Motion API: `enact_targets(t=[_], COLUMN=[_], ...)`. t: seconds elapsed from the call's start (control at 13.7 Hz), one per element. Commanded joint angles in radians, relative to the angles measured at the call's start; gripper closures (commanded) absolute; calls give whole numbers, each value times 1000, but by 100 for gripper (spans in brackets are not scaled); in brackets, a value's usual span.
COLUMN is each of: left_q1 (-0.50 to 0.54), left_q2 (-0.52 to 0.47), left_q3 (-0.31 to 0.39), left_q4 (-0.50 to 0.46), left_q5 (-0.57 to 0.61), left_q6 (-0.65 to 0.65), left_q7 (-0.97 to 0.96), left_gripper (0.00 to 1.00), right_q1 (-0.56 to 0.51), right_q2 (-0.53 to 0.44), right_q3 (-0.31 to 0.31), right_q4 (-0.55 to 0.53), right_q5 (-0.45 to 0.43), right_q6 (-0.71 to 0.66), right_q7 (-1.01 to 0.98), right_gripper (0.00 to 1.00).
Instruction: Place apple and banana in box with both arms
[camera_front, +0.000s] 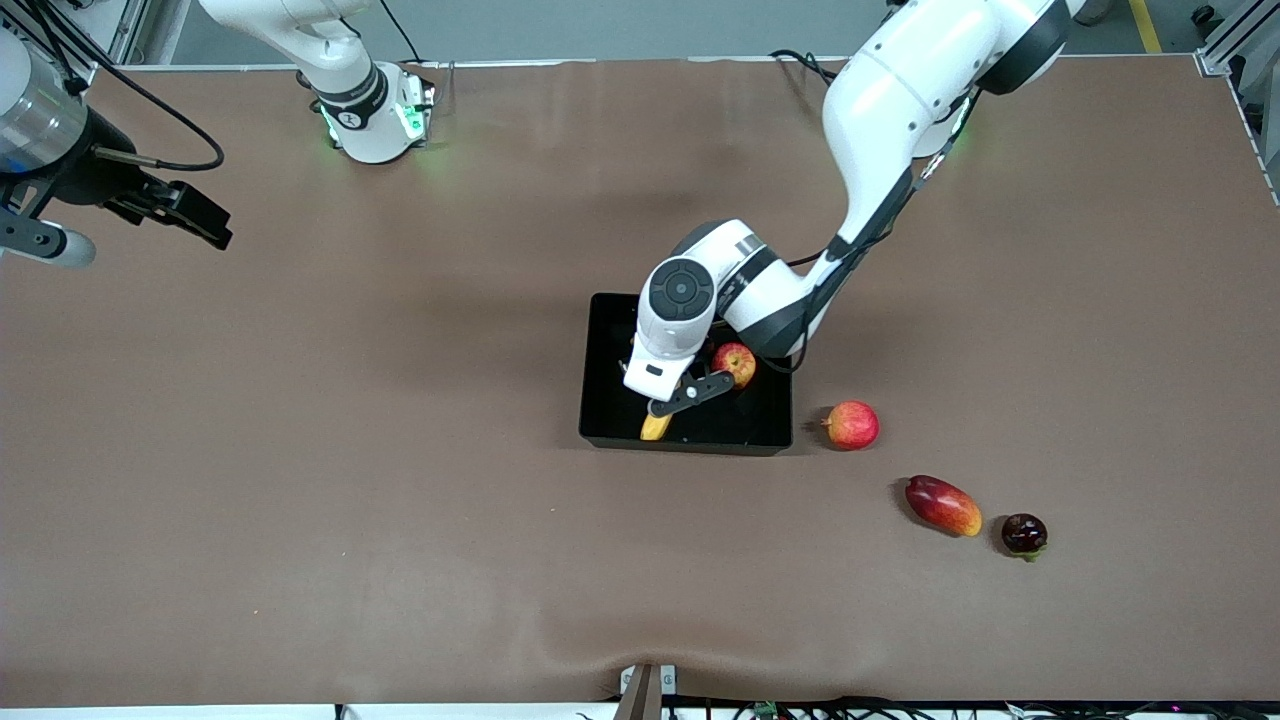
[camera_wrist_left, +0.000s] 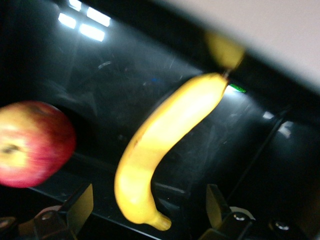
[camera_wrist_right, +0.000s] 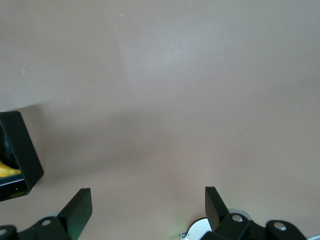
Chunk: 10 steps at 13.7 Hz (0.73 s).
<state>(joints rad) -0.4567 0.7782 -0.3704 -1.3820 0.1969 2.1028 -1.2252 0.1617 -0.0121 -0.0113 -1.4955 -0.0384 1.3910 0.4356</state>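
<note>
Front view: banana (camera_front: 655, 427) and apple (camera_front: 735, 362) seen lying in box (camera_front: 604, 410) | left gripper (camera_front: 690, 393) spread wide over box, nothing held | right gripper (camera_front: 180, 213) parked wide, raised over table (camera_front: 300, 480)

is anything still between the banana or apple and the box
Nothing visible does: the banana and the apple both already lie inside the box. The left hand is open over them; the right hand waits, open, off toward its own end.

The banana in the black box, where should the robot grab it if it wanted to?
Probably around the thick middle of the banana, coming straight down from above, fingers across its width. It lies flat in the box, and the apple sits beside it.
</note>
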Motion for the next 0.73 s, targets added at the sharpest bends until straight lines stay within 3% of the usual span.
enact_targets(t=[0.0, 0.29, 0.66], left_q1=[50, 196, 386], left_q2=[-141, -331, -517], left_q3=[16, 16, 15], left_q4=[20, 11, -2], left_q5=[4, 9, 6], left_q6=[-151, -307, -541], left_q7=[44, 159, 490], left_gripper=[0, 0, 0], right_q1=[1, -7, 5], right_q2=[-32, -52, -80], right_q3=[-7, -18, -12], right_q4=[0, -3, -9], right_q5=[-3, 0, 2], right_q6=[-12, -27, -29], right_q7=[3, -112, -175], right_gripper=[0, 0, 0])
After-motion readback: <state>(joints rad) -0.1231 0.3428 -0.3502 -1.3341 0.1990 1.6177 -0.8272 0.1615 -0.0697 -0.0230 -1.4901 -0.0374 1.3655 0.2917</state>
